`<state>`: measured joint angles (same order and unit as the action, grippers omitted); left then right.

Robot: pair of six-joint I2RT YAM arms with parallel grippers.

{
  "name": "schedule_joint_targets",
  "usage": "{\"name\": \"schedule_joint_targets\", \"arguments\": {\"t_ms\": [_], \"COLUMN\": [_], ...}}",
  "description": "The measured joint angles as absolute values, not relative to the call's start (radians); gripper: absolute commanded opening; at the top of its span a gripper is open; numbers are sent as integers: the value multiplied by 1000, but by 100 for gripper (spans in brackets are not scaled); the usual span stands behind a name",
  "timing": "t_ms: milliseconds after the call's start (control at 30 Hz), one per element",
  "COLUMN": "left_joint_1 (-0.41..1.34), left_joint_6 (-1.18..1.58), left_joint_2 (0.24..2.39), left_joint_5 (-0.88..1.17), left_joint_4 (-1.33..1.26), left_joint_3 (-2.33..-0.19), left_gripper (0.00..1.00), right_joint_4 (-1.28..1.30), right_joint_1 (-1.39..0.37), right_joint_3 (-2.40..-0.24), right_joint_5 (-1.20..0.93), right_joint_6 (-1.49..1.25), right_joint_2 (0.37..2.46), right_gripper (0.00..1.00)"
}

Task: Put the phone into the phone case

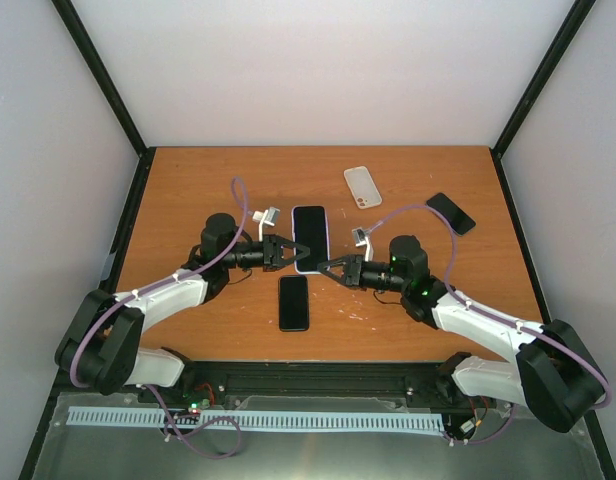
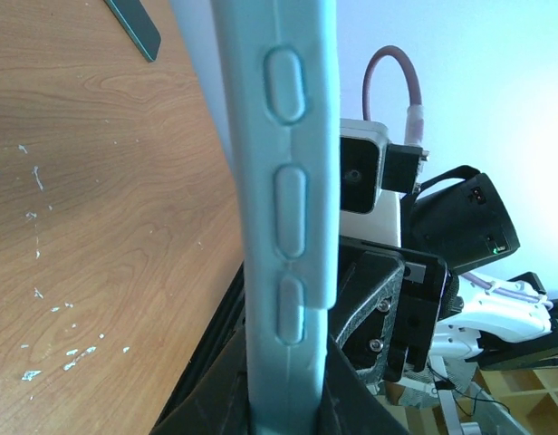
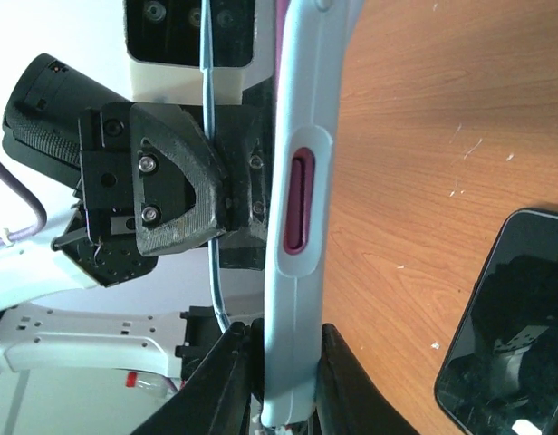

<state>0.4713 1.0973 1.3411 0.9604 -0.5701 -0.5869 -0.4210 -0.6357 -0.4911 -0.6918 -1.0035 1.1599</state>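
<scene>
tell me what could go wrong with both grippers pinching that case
The left gripper and right gripper each pinch only a thin side edge of the phone case; uneven pulling might twist it or let one edge slip. A loose black phone lies close by on the near side, so a slipped case might knock it.

Bright even overhead light, faint soft shadows, washed-out walls (image 2: 496, 72), phone case (image 2: 288, 181) slightly soft close-up.
</scene>
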Motion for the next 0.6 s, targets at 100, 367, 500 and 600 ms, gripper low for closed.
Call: {"name": "schedule_joint_targets", "arguments": {"t_ms": [100,367,500,600], "left_joint_1": [471,472,474,474], "left_joint_6": [1122,1182,1214,1233], "left_joint_2": [1341,1341,1341,1341], "left_joint_5": [961,982,995,1000], "left_joint_4": [-595,-699,-739,-744], "left_joint_3": [-580,-564,-561,-559], "left_gripper": [0,0,0,0], "right_joint_4": [-408,-290,-207,-137], "right_joint_1": [-635,-635,-636,-639], "right_joint_3": [-497,-538,-568,-582], "right_joint_5": [-693,-695,-696,-696], "right_joint_6": [-939,-762,-662,-588], "right_joint_2": [1155,1101,1073,1053], "right_gripper": [13,16,20,24]}}
